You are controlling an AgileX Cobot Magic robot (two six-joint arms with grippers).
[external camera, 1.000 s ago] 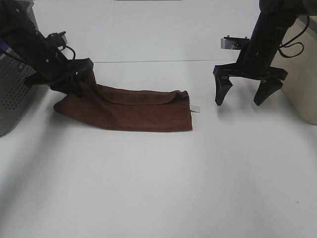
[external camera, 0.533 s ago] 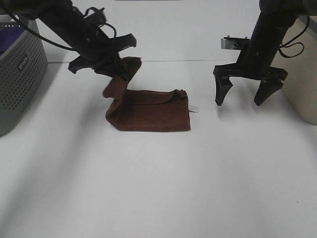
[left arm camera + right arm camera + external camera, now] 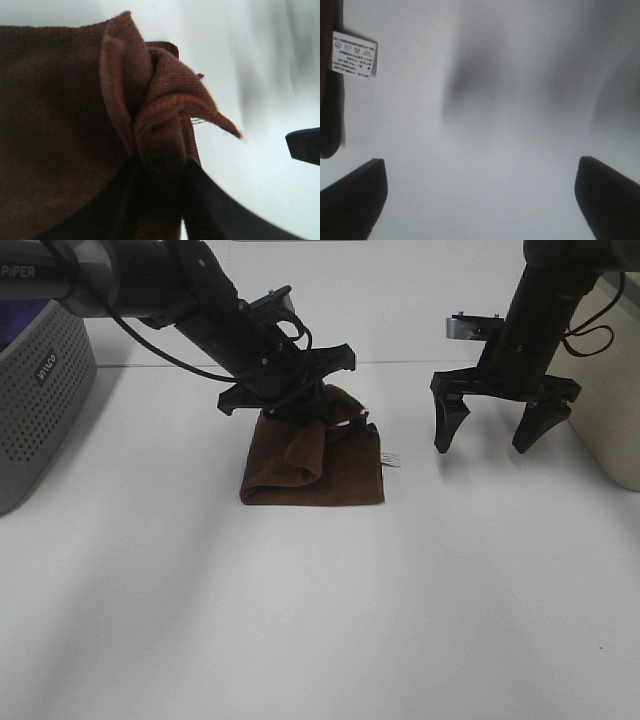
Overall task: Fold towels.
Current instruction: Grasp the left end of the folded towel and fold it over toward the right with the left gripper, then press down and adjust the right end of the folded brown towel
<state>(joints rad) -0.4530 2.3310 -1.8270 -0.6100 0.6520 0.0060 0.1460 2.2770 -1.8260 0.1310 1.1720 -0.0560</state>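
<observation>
A dark reddish-brown towel point(image 3: 330, 478) lies folded on the white table point(image 3: 350, 620), roughly in the middle, with its small white label point(image 3: 392, 459) sticking out of the edge that faces the right arm. Well to the left of the towel in the high view stands a grey perforated basket point(image 3: 45, 410). Something purple point(image 3: 22, 325) shows inside it, too little in view to say what it is. Well to the right of the towel, at the frame's edge, stands a beige bin point(image 3: 622, 410) whose inside is hidden. The left gripper point(image 3: 300, 408) hangs over the towel's far edge, its jaws narrow and pinching a bunched fold of the cloth, which stands up crumpled between the fingers point(image 3: 215, 210) in the left wrist view. The right gripper point(image 3: 483, 445) hovers just to the right of the towel, over bare table beside the label, its jaws spread wide with nothing between them. The right wrist view shows the label point(image 3: 353, 55) and a strip of the towel's edge point(image 3: 327, 100) just off one finger point(image 3: 350, 200).
</observation>
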